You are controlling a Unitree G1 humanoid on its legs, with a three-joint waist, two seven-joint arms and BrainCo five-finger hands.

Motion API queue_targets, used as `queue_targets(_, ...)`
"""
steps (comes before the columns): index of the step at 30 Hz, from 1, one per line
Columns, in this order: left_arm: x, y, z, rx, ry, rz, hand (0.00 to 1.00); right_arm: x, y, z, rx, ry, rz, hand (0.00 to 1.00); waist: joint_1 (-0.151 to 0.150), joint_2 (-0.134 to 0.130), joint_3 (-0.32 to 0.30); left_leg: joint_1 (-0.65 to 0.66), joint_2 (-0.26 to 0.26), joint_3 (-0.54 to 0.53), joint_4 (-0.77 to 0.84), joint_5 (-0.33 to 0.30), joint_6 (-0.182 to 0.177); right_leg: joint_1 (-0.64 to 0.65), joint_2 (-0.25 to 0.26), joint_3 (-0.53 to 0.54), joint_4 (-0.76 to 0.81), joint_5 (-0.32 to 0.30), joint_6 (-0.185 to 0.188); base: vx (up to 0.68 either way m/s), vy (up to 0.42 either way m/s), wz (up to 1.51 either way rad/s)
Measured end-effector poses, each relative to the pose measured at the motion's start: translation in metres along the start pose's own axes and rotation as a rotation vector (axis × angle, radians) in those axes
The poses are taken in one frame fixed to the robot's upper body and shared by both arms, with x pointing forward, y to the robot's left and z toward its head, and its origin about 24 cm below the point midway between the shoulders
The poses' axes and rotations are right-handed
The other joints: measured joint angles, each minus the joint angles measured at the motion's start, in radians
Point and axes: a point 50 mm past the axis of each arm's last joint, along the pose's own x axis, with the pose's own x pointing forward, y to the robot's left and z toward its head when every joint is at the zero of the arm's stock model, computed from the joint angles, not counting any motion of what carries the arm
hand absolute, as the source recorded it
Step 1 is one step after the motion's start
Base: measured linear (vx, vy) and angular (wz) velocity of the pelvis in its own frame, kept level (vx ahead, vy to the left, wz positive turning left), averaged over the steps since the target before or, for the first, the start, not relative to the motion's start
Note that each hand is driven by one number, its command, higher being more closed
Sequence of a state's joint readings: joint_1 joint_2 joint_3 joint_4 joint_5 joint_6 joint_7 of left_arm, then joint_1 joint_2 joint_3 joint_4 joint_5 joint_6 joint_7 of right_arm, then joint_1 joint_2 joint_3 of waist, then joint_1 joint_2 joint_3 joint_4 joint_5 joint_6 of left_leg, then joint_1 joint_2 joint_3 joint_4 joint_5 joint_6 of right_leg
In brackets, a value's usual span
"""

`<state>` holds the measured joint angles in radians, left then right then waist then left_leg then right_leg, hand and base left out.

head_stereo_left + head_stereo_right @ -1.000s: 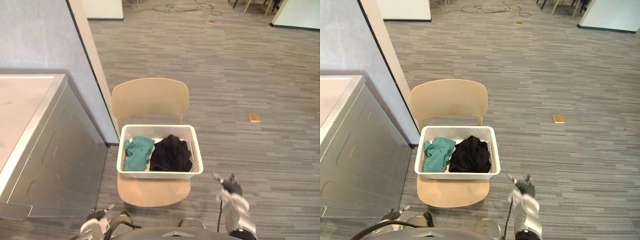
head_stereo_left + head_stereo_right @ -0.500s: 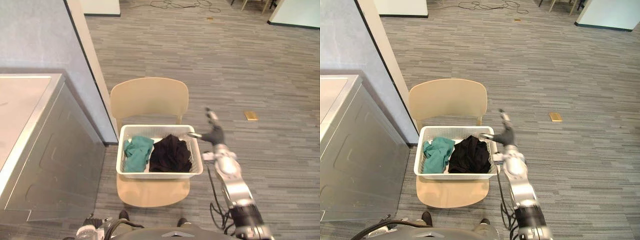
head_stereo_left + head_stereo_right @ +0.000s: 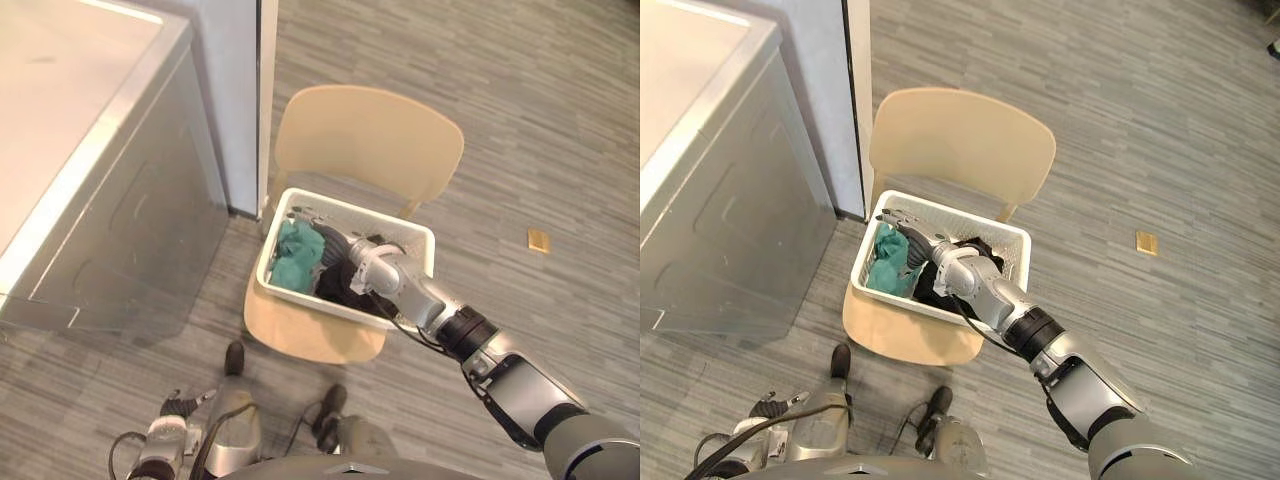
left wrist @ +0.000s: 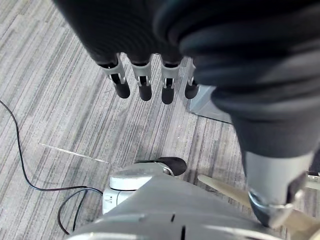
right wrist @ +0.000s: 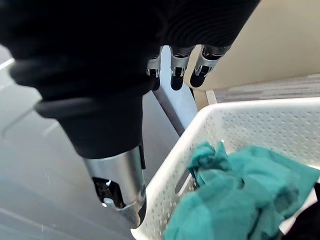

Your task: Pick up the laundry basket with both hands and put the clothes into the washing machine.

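a boxy grey metal washing machine point(image 3: 110, 200) with a smooth pale top stood at the left against a blue-grey wall. low beside it the left hand point(image 4: 145, 80) hung over the grey striped plank floor point(image 3: 560, 120); its wrist view showed what the head views could not, the fingers straight in an even row and holding nothing. next came the pale rounded wooden chair point(image 3: 370, 135), and on its seat the white rectangular plastic laundry basket point(image 3: 290, 292) with perforated walls. inside lay a crumpled teal cloth point(image 3: 297, 258) at the left end and a bunched black cloth point(image 3: 340, 283) just beside it. the right hand point(image 3: 912, 238) reached across the basket from the right, above the teal cloth, fingers spread and extended; its wrist view showed the dark tips past the basket's rim, curled round nothing. well to the right a small flat tan block point(image 3: 538, 239) lay on the floor.
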<state>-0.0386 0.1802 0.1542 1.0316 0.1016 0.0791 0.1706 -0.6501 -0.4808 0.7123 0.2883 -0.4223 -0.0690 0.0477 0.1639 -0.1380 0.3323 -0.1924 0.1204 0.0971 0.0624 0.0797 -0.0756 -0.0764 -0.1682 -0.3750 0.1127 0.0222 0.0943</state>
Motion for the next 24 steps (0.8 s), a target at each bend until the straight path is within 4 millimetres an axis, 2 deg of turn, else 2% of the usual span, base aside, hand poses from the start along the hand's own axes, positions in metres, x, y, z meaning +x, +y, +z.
queue_targets(4, 0.003, 0.002, 0.016, -0.001, -0.034, 0.014, 0.00, -0.004, 0.006, -0.006, -0.095, 0.012, 0.071, 0.00, 0.009, -0.005, 0.045, -0.046, 0.004, -0.023, 0.027, 0.002, 0.000, -0.026, 0.003, -0.018, 0.011, 0.000, 0.000, -0.03, 0.014, 0.12)
queue_targets(6, 0.004, 0.003, 0.025, 0.002, -0.057, 0.025, 0.00, 0.000, -0.003, -0.006, -0.133, 0.015, 0.054, 0.00, 0.009, -0.005, 0.072, -0.063, 0.005, -0.039, 0.040, 0.003, 0.000, -0.029, 0.006, -0.029, 0.014, 0.000, 0.000, -0.05, 0.001, 0.15)
queue_targets(10, 0.004, 0.005, 0.051, 0.001, -0.139, 0.047, 0.00, 0.001, -0.024, -0.028, -0.162, 0.124, -0.028, 0.00, 0.035, -0.010, 0.108, -0.106, 0.010, -0.071, 0.044, 0.017, -0.003, -0.052, 0.014, -0.052, 0.019, -0.001, -0.002, -0.05, -0.004, 0.19)
queue_targets(19, 0.005, 0.010, 0.062, -0.044, -0.155, 0.090, 0.00, 0.009, -0.051, -0.045, -0.139, 0.242, -0.169, 0.00, 0.046, -0.017, 0.130, -0.177, 0.015, -0.101, 0.045, 0.037, -0.007, -0.106, 0.023, -0.076, 0.026, 0.001, -0.006, -0.02, -0.011, 0.05)
queue_targets(24, 0.005, 0.010, 0.066, -0.062, -0.161, 0.096, 0.00, 0.012, -0.058, -0.052, -0.104, 0.304, -0.228, 0.00, 0.048, -0.024, 0.137, -0.213, 0.017, -0.126, 0.045, 0.044, -0.010, -0.125, 0.031, -0.087, 0.021, 0.001, -0.006, -0.01, -0.018, 0.11)
